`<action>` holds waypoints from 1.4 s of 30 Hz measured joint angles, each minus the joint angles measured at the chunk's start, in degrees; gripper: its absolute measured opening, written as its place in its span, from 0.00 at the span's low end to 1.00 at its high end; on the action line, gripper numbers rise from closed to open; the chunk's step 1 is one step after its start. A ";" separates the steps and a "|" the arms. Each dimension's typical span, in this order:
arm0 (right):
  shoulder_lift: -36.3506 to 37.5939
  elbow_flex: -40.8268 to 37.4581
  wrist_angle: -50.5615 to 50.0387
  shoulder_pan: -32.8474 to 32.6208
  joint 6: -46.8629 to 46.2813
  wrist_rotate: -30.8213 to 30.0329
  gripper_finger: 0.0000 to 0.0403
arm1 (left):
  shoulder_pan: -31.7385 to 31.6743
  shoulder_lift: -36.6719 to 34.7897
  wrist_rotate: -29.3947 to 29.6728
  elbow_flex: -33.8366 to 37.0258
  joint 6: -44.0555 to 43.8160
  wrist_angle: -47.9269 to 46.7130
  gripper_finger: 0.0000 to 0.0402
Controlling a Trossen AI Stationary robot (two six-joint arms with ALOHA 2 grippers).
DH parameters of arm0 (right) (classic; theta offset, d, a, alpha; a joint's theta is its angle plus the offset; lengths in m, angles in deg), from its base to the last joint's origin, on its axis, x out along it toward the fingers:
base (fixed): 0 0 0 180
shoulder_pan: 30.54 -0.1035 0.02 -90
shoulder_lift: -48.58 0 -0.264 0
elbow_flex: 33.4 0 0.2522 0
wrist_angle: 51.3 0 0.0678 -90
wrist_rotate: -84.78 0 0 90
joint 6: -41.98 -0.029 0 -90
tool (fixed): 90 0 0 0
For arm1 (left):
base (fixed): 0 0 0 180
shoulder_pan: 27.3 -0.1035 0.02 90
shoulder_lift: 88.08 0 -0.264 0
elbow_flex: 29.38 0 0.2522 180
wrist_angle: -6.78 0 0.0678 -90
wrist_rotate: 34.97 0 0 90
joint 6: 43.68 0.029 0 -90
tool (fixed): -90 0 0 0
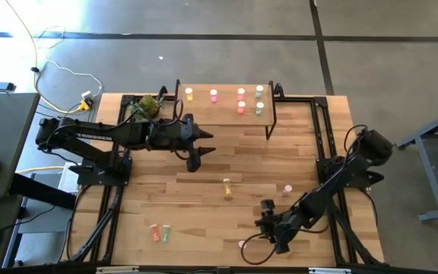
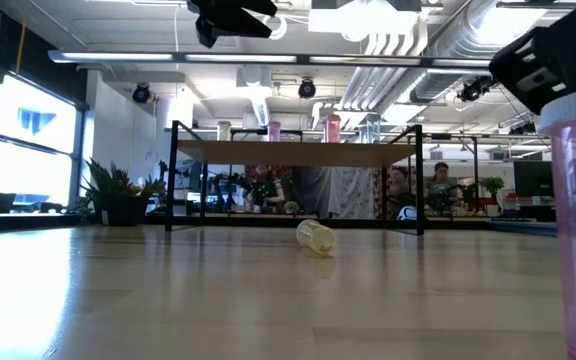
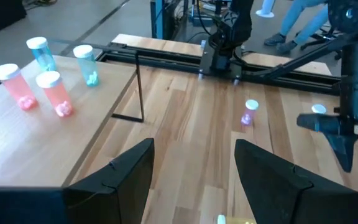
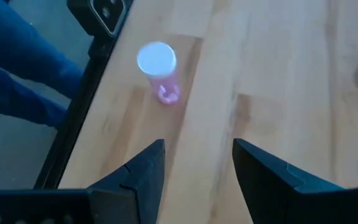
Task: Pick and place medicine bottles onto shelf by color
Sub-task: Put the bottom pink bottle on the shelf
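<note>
1. Near the front right edge of the table, the right gripper (image 4: pixel 194 180) hangs with its fingers apart and nothing between them, just short of a pink bottle (image 4: pixel 158 73) that stands upright close to the table's edge rail.
2. At the middle left, the left gripper (image 3: pixel 194 180) is also spread and empty, near the shelf (image 1: pixel 226 114), which already carries several bottles in yellow, pink, red and green.
3. On the open table a yellow bottle (image 1: pixel 227 188) lies on its side at the centre, another pink one (image 1: pixel 287 189) stands to the right, and a small group (image 1: pixel 159 233) waits near the front left.
4. I judge the risk is this: the pink bottle is light and narrow, so one finger touching first can tip it or push it off the edge.
5. The fallen yellow bottle may roll if the left gripper nudges it.
</note>
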 joint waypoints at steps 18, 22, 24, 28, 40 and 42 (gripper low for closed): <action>-9.99 0.08 15.71 -0.91 -11.40 -0.12 0.44 | 0.63 0.02 -0.28 0.00 2.07 -0.20 0.54; -10.00 0.09 15.85 -1.27 -10.28 -0.63 0.44 | 1.28 0.02 -0.45 0.00 1.99 -0.18 0.54; -10.00 0.09 15.85 -1.29 -10.02 -0.70 0.44 | 1.71 0.02 -0.52 0.00 1.99 -0.18 0.54; -10.36 0.11 15.93 -1.53 -7.80 -3.51 0.44 | 2.43 0.02 -0.54 0.02 1.99 -0.17 0.54; -13.73 0.11 21.58 -1.53 -3.60 -3.54 0.44 | 2.37 0.04 -0.16 0.04 2.14 -0.12 0.54; -14.24 0.11 22.42 -1.53 -3.47 -3.54 0.44 | 2.37 0.04 0.15 0.04 2.20 -0.13 0.54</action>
